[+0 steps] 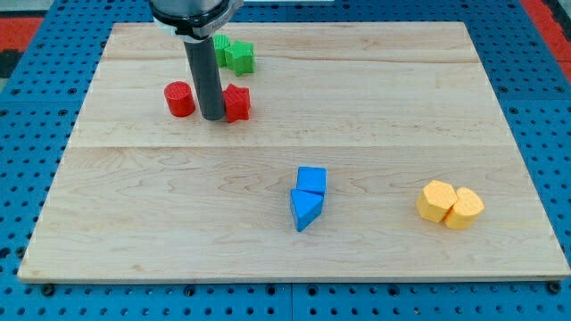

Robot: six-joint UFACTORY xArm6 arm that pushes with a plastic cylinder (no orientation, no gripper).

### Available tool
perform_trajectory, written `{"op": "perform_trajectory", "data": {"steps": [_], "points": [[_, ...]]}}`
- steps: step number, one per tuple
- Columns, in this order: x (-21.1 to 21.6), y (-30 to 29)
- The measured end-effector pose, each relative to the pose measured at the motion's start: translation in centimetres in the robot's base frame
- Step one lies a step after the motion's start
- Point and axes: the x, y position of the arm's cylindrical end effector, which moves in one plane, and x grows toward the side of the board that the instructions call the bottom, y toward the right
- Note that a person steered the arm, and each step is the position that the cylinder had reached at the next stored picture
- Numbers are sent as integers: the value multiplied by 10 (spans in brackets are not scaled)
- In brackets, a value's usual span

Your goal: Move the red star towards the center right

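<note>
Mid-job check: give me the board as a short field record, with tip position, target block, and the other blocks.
tip: my tip is down on the wooden board, upper left area
target: red star, touching the tip's right side
left of tip: red cylinder, small gap
behind the rod: green blocks, partly hidden
centre: blue cube against blue wedge
view's right: two yellow blocks, touching
</note>
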Motion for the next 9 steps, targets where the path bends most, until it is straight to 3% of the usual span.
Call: {"op": "perform_trajectory", "data": {"steps": [3,6,8,9], "points": [[-21,-21],[-24,80],[-26,56],[-37,140]]}}
